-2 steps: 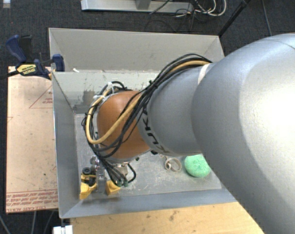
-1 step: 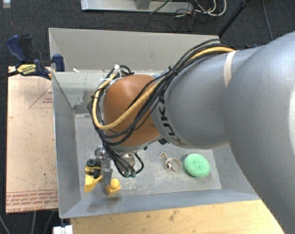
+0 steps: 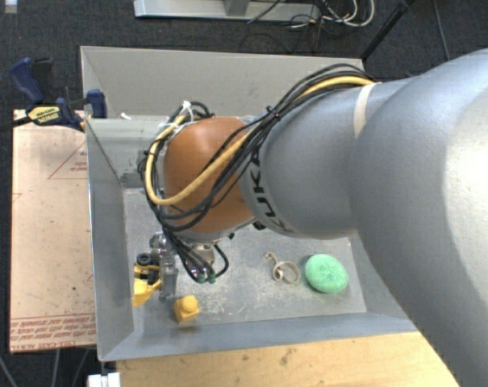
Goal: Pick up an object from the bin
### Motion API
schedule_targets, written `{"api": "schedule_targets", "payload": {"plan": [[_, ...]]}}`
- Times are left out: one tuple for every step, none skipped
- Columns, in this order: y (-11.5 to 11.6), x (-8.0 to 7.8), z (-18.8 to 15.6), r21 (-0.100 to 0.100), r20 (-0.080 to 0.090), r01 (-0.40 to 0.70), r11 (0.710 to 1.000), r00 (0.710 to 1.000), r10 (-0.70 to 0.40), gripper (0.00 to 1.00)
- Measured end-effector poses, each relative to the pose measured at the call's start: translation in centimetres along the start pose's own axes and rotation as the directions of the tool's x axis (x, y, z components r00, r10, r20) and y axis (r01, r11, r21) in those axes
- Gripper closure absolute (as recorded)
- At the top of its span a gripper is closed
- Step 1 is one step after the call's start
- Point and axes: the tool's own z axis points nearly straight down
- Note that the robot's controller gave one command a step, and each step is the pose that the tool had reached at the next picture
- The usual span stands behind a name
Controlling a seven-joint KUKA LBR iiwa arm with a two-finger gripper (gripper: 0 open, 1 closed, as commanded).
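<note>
The grey arm [image 3: 373,160] reaches into the bin [image 3: 227,333], its gripper [image 3: 170,272], open or closed I cannot tell, low near the front-left corner, with a yellow-and-black toy [image 3: 145,279] just beside it toward the view's left and a small yellow block [image 3: 185,308] just below

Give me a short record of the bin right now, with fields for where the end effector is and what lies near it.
end effector: down in the left part of the bin
nearest thing: yellow and black piece, beside it on the view's left
next nearest: small yellow block, toward the near wall
further right: metal ring next to green round lump
grasp: cannot tell
</note>
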Motion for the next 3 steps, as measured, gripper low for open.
{"api": "schedule_targets", "payload": {"plan": [[-0.5, 1.3, 2.5, 0.007, -0.023, 0.011, 1.0, 1.0, -0.011, 1.0], [-0.7, 0.9, -3.1, 0.006, -0.019, 0.019, 1.0, 1.0, -0.019, 1.0], [-2.4, -2.7, -9.6, 0.004, -0.013, 0.038, 0.999, 0.999, -0.038, 1.0]]}}
